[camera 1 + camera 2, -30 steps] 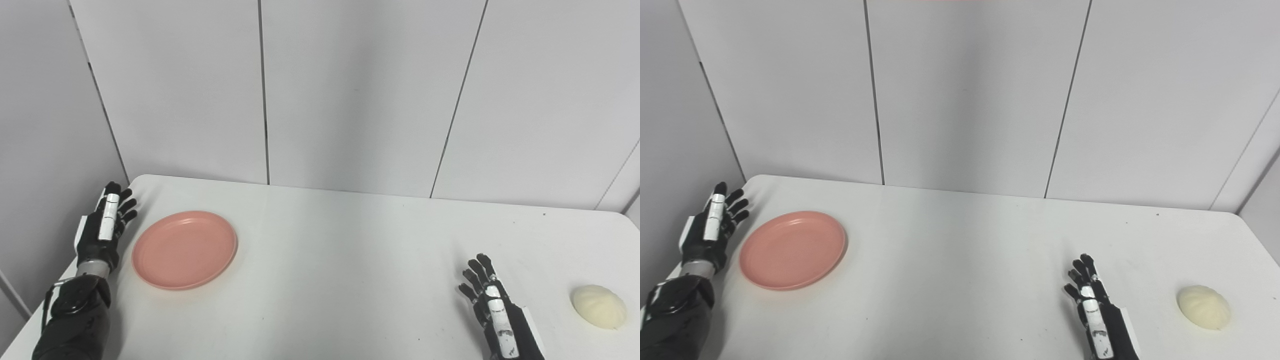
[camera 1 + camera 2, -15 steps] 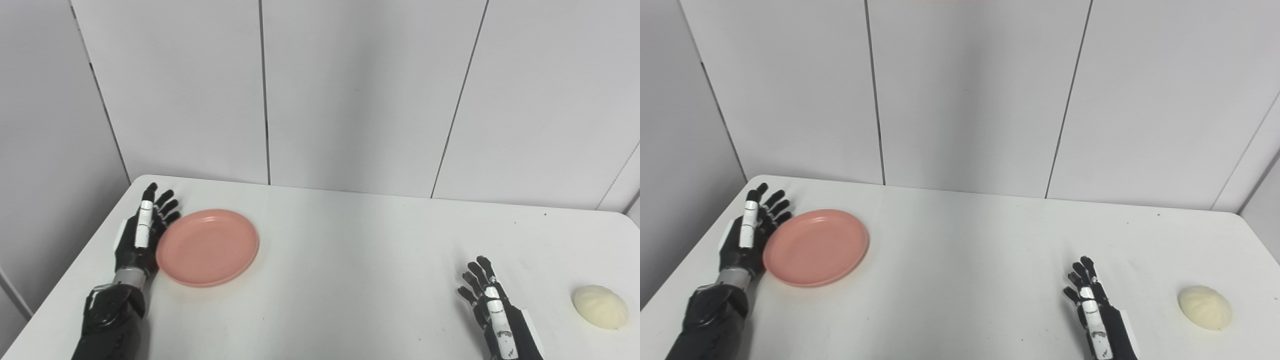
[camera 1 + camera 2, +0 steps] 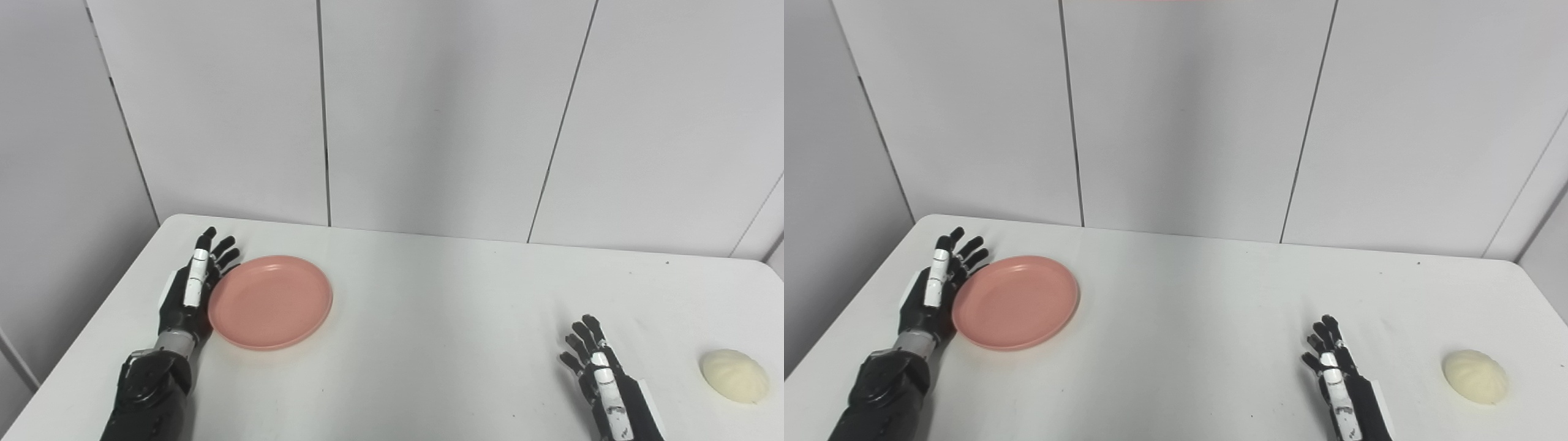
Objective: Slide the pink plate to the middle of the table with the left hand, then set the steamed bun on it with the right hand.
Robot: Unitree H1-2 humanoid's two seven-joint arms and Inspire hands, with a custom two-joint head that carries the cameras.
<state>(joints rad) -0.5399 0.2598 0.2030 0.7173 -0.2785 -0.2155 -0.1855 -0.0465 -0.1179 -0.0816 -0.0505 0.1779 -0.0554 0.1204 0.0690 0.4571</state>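
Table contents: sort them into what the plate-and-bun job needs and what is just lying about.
Needed:
- pink plate, on the table's left part
- steamed bun, near the right edge
- left hand, open, against the plate's left rim
- right hand, open, holding nothing

Lying about:
- nothing besides the white table

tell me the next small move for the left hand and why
Probably keep pushing the pink plate rightward. The open left hand is pressed flat against its left rim, and the plate sits well left of the table's middle. The steamed bun lies untouched at far right, the right hand open and waiting beside it.
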